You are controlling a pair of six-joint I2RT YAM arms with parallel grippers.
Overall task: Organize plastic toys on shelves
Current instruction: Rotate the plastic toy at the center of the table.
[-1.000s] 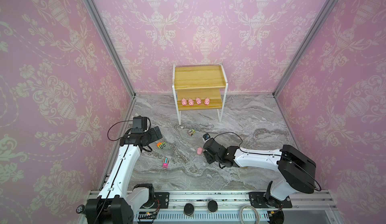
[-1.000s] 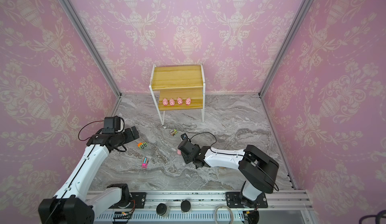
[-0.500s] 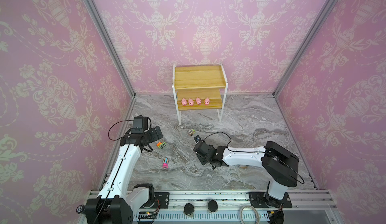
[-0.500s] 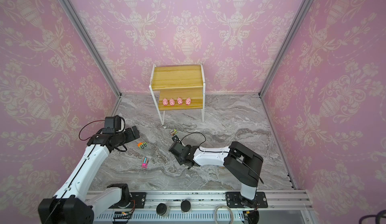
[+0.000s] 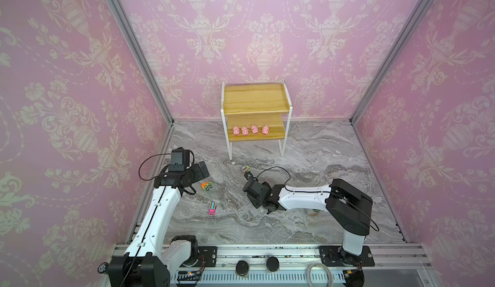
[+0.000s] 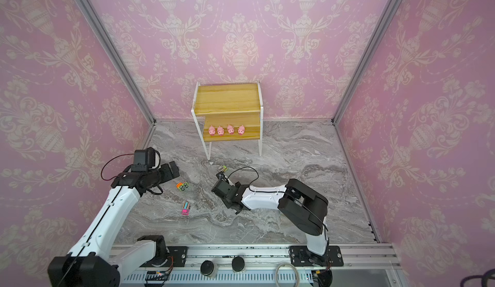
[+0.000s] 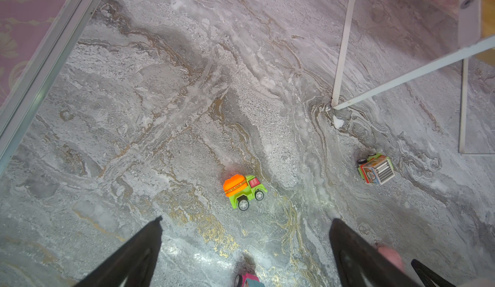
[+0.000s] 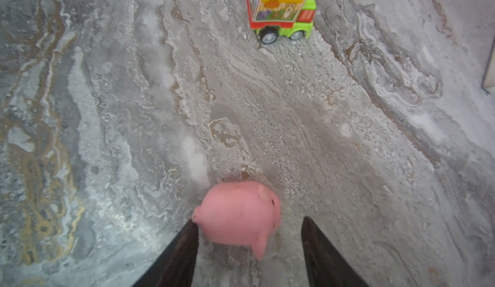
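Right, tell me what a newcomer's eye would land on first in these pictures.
The pink damask walls aside, the eye goes to the wooden rack at the back, with four pink pigs lined up on its lower board. Next, a fifth pig lies on the marble floor inside the open right claw. Three bright toy trucks sit scattered on the floor in front of the rack.

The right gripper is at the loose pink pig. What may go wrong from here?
1. The pig lies at the very tips of the right gripper, off-centre, touching only one jaw. Closing may squeeze it out forward, toward the box truck.
2. Four pigs already stand in a row on the lower shelf; setting this one beside them may knock one over.
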